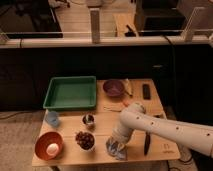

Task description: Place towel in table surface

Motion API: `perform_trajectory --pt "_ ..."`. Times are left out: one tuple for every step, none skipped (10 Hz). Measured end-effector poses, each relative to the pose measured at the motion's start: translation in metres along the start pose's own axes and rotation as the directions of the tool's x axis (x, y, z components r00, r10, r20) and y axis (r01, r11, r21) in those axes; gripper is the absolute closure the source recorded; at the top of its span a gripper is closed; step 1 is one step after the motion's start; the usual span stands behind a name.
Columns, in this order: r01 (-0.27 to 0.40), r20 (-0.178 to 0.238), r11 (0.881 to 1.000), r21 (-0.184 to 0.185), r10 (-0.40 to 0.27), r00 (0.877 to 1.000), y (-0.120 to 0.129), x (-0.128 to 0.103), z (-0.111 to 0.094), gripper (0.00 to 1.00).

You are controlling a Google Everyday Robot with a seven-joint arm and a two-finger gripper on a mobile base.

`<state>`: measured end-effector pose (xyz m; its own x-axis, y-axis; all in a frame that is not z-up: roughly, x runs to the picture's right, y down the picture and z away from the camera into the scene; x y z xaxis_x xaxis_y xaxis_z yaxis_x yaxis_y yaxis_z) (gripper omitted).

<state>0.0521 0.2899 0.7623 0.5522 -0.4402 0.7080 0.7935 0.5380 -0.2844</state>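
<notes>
A crumpled bluish-grey towel (115, 149) lies at the front edge of the wooden table (155, 150), a little right of the bowl of dark fruit. My white arm comes in from the right and bends down to it. My gripper (118, 142) is at the towel, right on top of it, with most of the cloth showing in front of the wrist. The fingers are hidden by the arm and the towel.
A green tray (71, 93) stands at the back left. A purple bowl (113, 88) and a black remote (146, 91) are at the back. An orange bowl (48, 145), a bowl of dark fruit (85, 140), a blue cup (52, 118), a small tin (88, 120) and a black pen (146, 143) stand near the front.
</notes>
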Motion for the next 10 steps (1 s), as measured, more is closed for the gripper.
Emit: perform_trajectory --pt "0.000 -0.005 1.000 -0.007 0.000 1.000 0.000 0.001 -0.001 0.20" --pt "0.001 -0.011 1.000 -0.010 -0.001 1.000 -0.001 0.002 -0.002 0.20" --pt "0.005 -0.019 1.000 -0.014 -0.006 1.000 -0.001 0.002 -0.006 0.20" --pt "0.006 -0.018 1.000 -0.014 -0.006 1.000 -0.001 0.005 -0.015 0.20" --pt "0.009 -0.011 1.000 -0.015 -0.010 1.000 -0.002 0.007 -0.017 0.20" --pt "0.013 -0.004 1.000 -0.016 -0.013 1.000 -0.003 0.008 -0.018 0.20" --pt "0.014 0.000 1.000 -0.016 -0.014 1.000 -0.003 0.009 -0.019 0.20" --pt "0.014 0.000 1.000 -0.016 -0.014 1.000 -0.003 0.009 -0.019 0.20" --pt "0.014 -0.001 1.000 -0.016 -0.014 1.000 -0.003 0.009 -0.019 0.20" --pt "0.014 0.000 1.000 -0.016 -0.014 1.000 -0.003 0.009 -0.019 0.20"
